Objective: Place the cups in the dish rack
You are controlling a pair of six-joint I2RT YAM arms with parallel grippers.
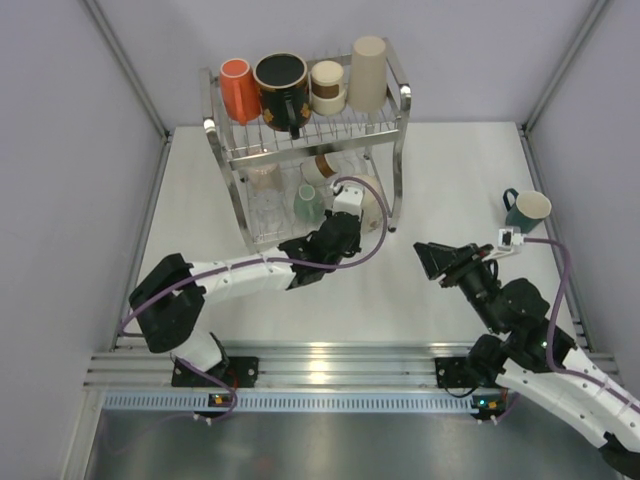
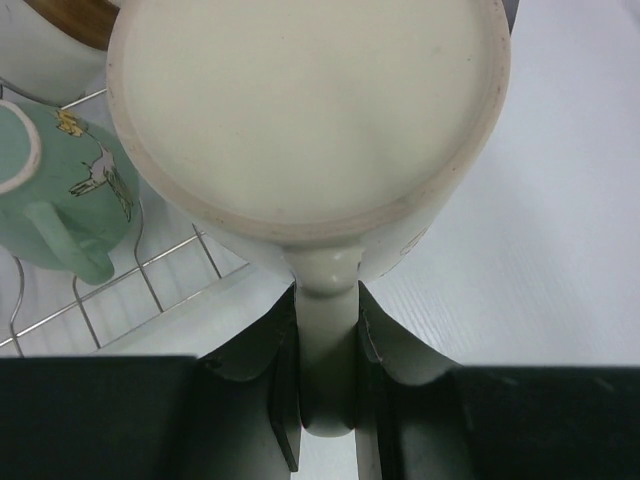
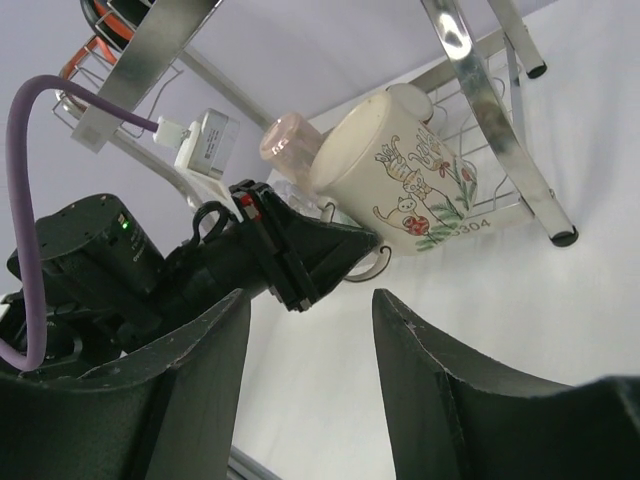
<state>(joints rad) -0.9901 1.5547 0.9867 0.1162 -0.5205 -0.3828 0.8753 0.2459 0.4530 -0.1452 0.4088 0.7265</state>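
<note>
left wrist view: the left tool (image 2: 328, 372) pinches the handle of a cream mug (image 2: 300, 110), filling the upper frame, at the dish rack's (image 1: 401, 150) lower tier. a green mug (image 2: 70, 190) sits at left; ease in clear of it, release once seated. right tool (image 3: 310, 305) hangs open, empty.

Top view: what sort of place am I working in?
Probably a lab test cell, not a kitchen: bare white table, plain grey walls boxing it in, arms bolted to a metal rail. Only the rack looks domestic.
</note>
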